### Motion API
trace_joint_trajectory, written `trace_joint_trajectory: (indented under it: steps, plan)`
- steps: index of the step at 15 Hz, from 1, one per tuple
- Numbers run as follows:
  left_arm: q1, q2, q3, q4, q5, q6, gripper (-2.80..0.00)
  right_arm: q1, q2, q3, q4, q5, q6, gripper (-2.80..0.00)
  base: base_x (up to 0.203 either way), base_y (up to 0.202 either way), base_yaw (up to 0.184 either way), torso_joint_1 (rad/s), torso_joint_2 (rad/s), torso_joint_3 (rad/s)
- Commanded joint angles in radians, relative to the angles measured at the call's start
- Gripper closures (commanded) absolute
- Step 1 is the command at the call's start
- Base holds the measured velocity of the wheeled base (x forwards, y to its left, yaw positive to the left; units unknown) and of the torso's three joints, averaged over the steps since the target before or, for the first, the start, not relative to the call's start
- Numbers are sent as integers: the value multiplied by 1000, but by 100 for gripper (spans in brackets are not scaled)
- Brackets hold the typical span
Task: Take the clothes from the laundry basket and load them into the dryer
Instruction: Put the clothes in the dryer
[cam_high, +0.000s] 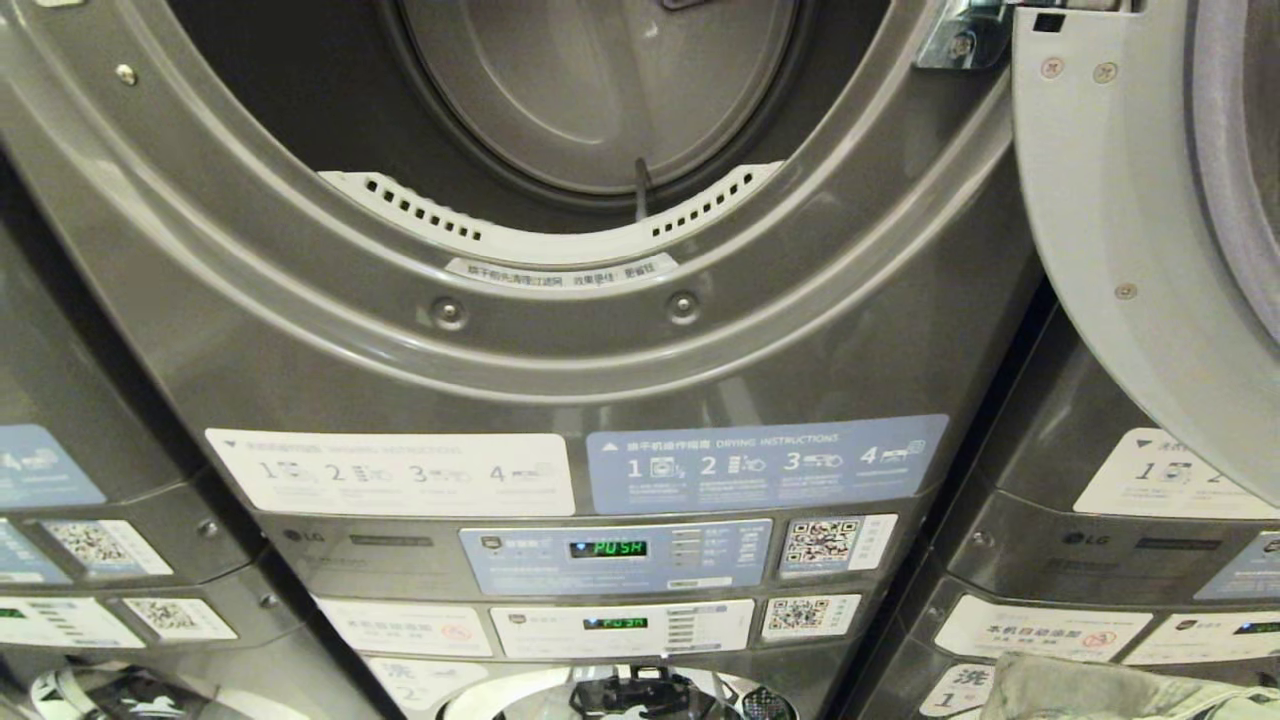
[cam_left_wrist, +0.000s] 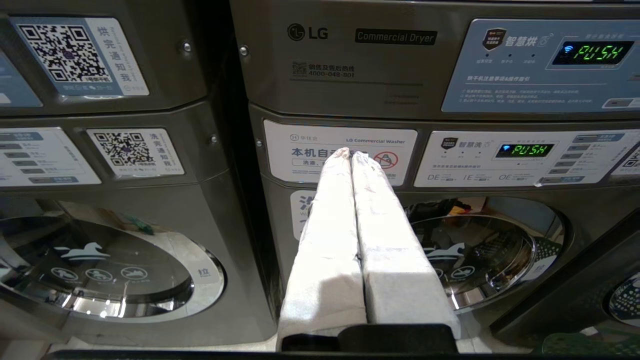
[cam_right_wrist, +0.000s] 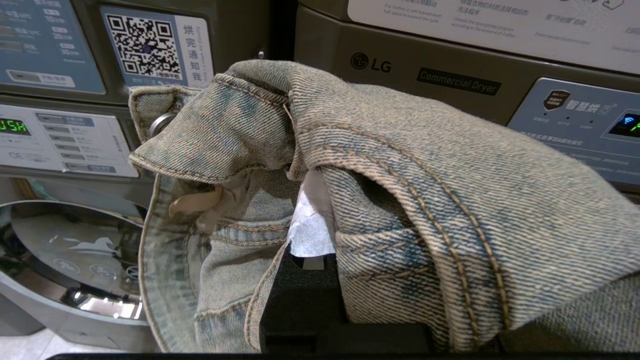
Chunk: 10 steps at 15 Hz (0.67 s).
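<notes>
i have the right gripper (cam_right_wrist: 311, 235) clamped on a washed denim garment (cam_right_wrist: 400, 165) that drapes over it, held low in front of the machines so it can go up into the dryer (cam_high: 560, 130), whose door (cam_high: 1130, 230) hangs open on the right. the left gripper (cam_left_wrist: 350, 155) is pressed closed and empty, parked. only a green edge of the laundry basket (cam_left_wrist: 580, 345) shows, down by the floor.

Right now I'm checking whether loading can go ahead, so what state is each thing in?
Grey LG dryer: door opening clear, drum looks empty.
Grey round dryer door: swung open to the right.
Dryer's green display: lit, reads PUSH.
Faded blue denim garment: lifted, draped over the right gripper.
Right gripper: shut on the garment.
Left gripper: shut, empty.
</notes>
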Motion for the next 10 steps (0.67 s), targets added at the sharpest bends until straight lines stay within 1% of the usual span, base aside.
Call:
trace_joint_trajectory:
  steps: [1, 5, 6, 7, 10]
  plan:
    - [0, 1, 0, 0, 0, -1, 0, 0, 1, 0, 0, 1, 2, 0, 0, 0, 0, 0, 0, 0]
    - [0, 0, 0, 0, 0, -1, 0, 0, 1, 0, 0, 3, -3, 0, 0, 0, 0, 0, 0, 0]
    - [0, 1, 0, 0, 0, -1, 0, 0, 1, 0, 0, 1, 0, 0, -3, 71, -5, 17, 9, 7]
    - [0, 1, 0, 0, 0, -1, 0, 0, 1, 0, -2, -1, 3, 0, -1, 120, 2, -2, 2, 2]
    - [0, 2, 0, 0, 0, -1, 0, 0, 1, 0, -3, -1, 2, 0, 0, 191, 1, 2, 1, 3]
